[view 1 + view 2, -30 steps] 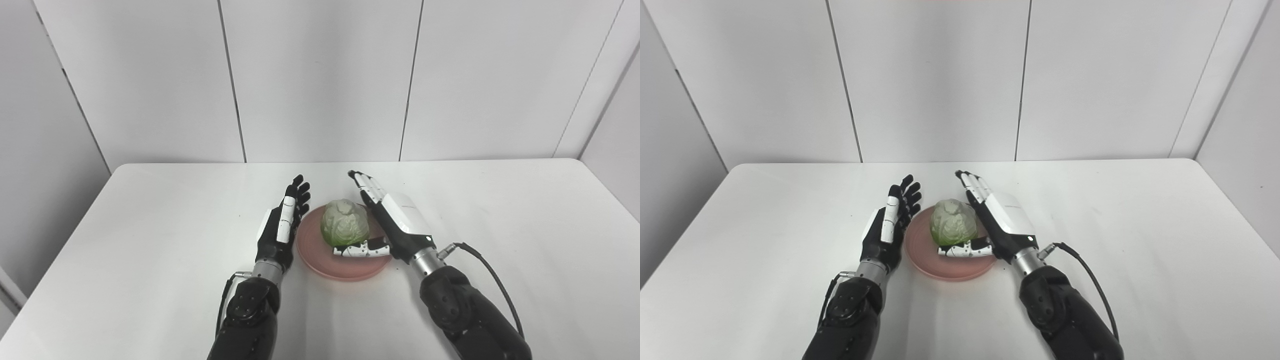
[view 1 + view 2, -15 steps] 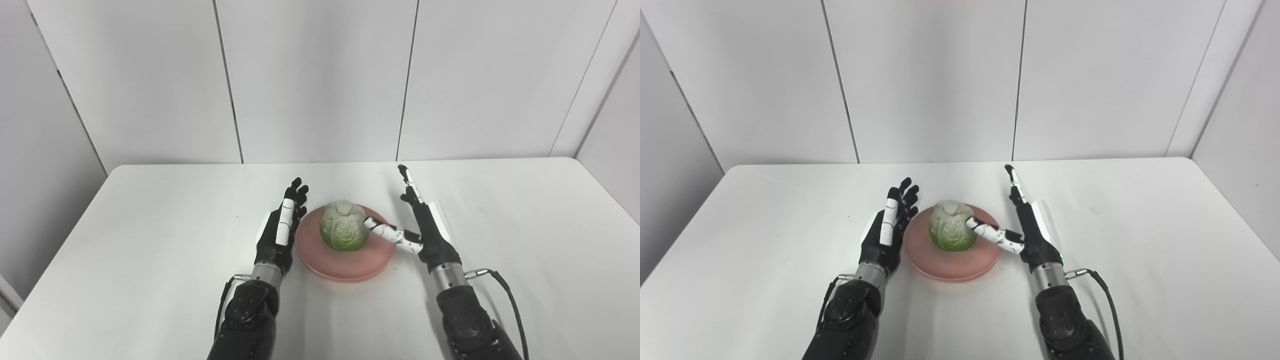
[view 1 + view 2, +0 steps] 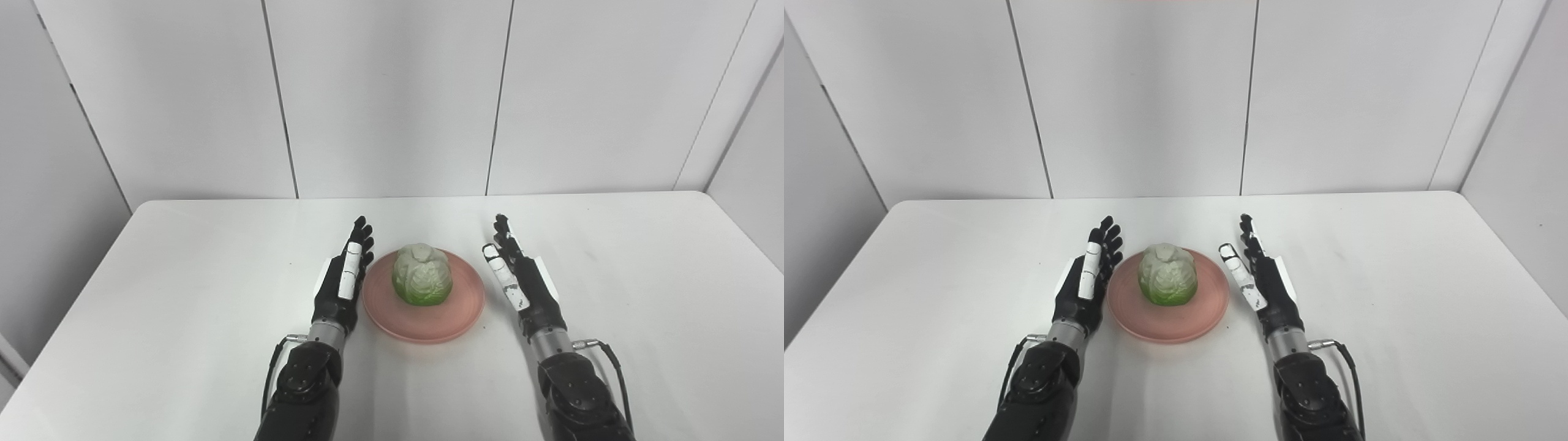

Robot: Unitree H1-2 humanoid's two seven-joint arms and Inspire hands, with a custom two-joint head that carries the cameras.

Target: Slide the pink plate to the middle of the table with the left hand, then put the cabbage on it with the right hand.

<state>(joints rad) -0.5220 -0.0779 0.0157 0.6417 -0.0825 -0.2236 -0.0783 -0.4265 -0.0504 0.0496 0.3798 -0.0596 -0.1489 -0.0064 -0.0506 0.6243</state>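
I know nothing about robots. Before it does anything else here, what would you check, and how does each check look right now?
1. Cabbage sits on the pink plate: ok.
2. Plate near the middle of the table: ok.
3. Right robot hand open, holding nothing, clear of the cabbage: ok.
4. Left robot hand open, holding nothing: ok.
5. Left robot hand clear of the plate's rim: cannot tell, they sit very close.
6. Cabbage steady and unlikely to roll: looks ok, it has stayed in place.
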